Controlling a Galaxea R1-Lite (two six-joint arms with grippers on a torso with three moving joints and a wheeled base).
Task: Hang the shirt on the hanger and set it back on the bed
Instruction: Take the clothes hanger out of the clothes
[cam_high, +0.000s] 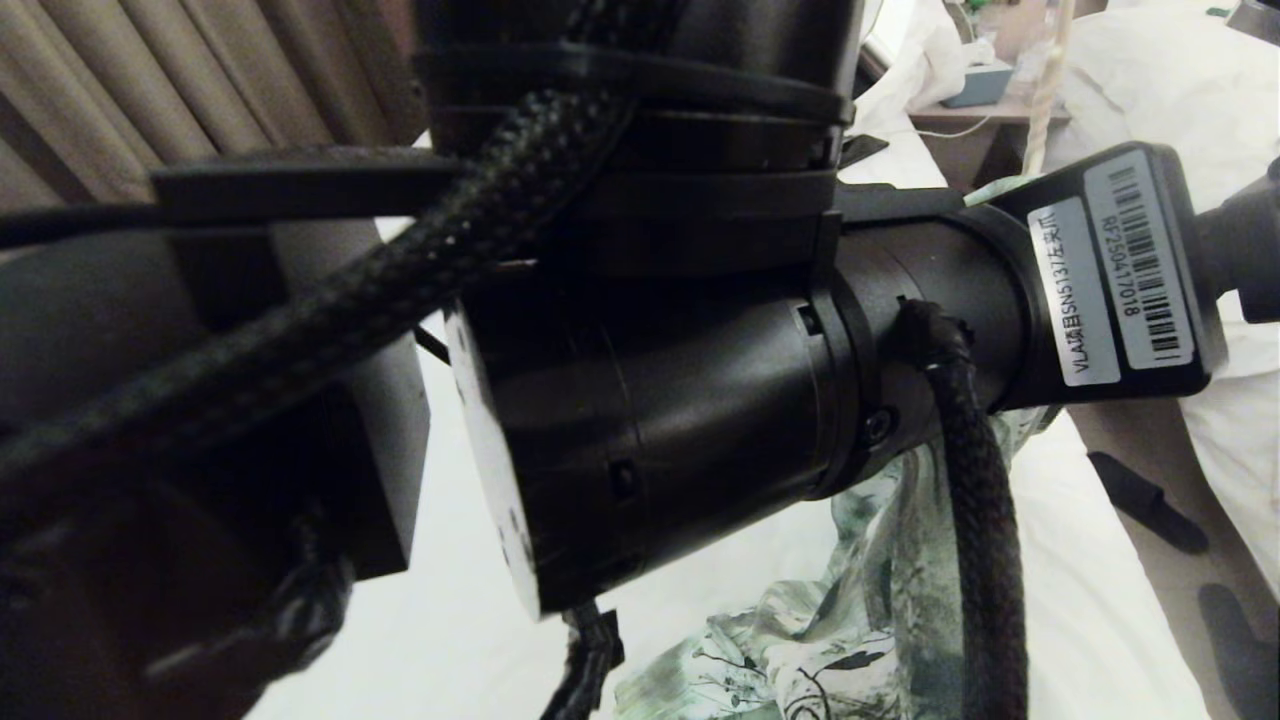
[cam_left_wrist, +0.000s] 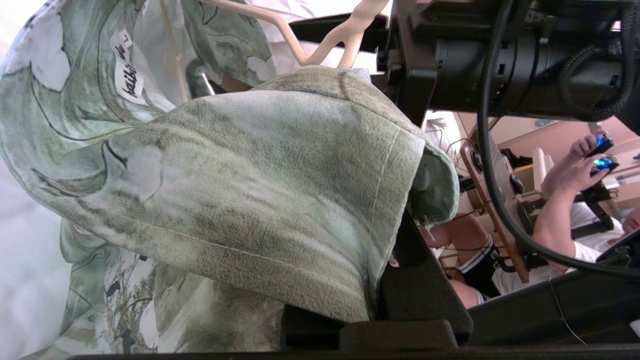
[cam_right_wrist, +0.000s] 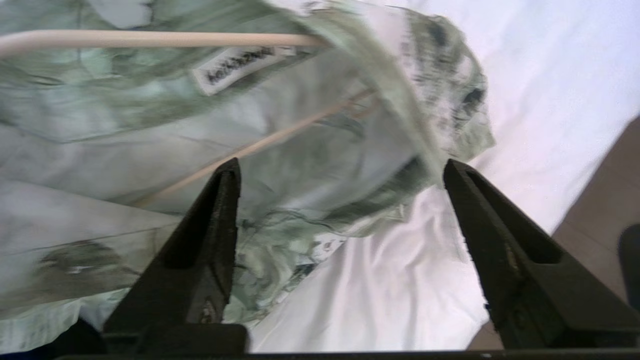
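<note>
I have the shirt draped over my left gripper, lifted above the bed, with its lower part trailing on the sheet; the cloth covers the fingers so fully that I cannot tell whether they pinch it or merely sit under it. The hanger is already inside the shirt; one cream bar runs by the neck label, another slants down within the body; its twisted neck shows above the fabric in the left wrist view. My right gripper hovers just beside the shirt's edge, jaws spread wide with nothing between them.

The risks, as I judge them: the shirt seems to rest on the hanger loosely, so a quick pull on either side could slide the collar off one shoulder of the wire; if the right jaws close blind they may catch cloth only, or cloth and wire together, and twist the hanger askew; the hidden left grip could let go without my seeing it.

My head view is almost wholly blocked by the left arm and its cable, so I must steer by the wrist cameras; a seated person with a controller is beyond the bed.
</note>
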